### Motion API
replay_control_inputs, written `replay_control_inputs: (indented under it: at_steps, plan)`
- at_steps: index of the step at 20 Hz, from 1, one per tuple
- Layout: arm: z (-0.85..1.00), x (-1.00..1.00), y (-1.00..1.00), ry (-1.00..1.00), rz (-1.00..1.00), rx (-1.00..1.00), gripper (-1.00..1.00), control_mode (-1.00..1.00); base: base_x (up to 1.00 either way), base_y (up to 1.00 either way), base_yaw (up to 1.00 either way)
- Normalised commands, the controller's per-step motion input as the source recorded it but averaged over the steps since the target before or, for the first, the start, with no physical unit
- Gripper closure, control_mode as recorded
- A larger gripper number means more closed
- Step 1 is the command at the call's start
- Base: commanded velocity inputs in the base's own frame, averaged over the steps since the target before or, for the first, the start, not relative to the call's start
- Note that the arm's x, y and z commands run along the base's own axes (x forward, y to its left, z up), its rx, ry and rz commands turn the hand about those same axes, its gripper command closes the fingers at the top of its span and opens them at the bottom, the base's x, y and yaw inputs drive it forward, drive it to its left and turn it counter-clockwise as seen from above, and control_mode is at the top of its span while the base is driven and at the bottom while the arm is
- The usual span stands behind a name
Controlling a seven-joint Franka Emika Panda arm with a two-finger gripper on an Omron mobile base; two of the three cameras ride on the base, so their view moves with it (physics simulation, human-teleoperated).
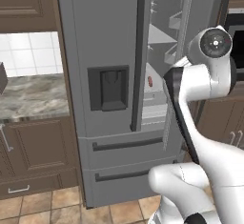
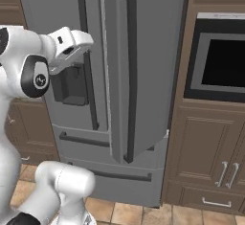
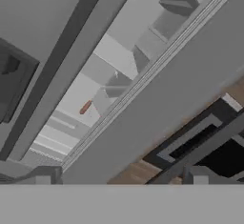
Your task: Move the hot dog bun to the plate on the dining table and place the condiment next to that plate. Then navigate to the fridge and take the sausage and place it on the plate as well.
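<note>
Fridge (image 1: 109,51): tall, dark grey, two upper doors over two drawers. Left door shut, with a recessed dispenser panel (image 1: 108,88) and a long black vertical handle (image 1: 138,56). Right door (image 2: 143,66) swung partly open; in the right base view it stands at an angle and hides the whole interior.

Interior: seen through the narrow gap in the left base view and the hand view. Pale grey shelves (image 3: 112,56) and door bins, partly cut off by the door edge and by the arm.

Sausage (image 1: 150,81): small reddish oblong lying on a middle shelf inside the fridge. Also in the hand view (image 3: 85,107), tilted there because the camera is rolled. Too small to make out detail.

Gripper (image 3: 121,180): two grey fingertips low in the hand view, set wide apart, holding nothing, well short of the sausage. In the right base view the hand (image 2: 72,47) is seen from behind in front of the left door, fingers hidden.

Surroundings: brown cabinets (image 2: 206,152); built-in oven (image 2: 220,59), cut off at the right edge; marble counter (image 1: 31,96) left of the fridge; tiled floor (image 1: 43,208).
</note>
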Motion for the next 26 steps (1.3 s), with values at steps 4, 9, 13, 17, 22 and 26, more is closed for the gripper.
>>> replay_control_inputs:
  at_steps: [4,9,13,17,22,26]
  plan:
    - [0.02,0.44,0.57,0.07,-0.02,-0.24,-1.0,-1.0,0.0,0.0,0.0]
    - [-0.08,0.64,0.08,0.0,0.0,-0.13,-1.0,-1.0,0.0,0.0,0.0]
    - [-0.22,0.83,0.01,0.0,0.0,-0.1,-1.0,-1.0,0.0,0.0,0.0]
    - [-0.24,0.89,0.0,0.0,0.0,-0.09,-1.0,-1.0,0.0,0.0,0.0]
    - [-0.23,0.81,-0.08,0.0,0.0,-0.05,-1.0,-1.0,0.0,0.0,0.0]
    - [-0.13,0.5,-0.27,0.0,-0.02,-0.04,-1.0,-1.0,0.0,0.0,0.0]
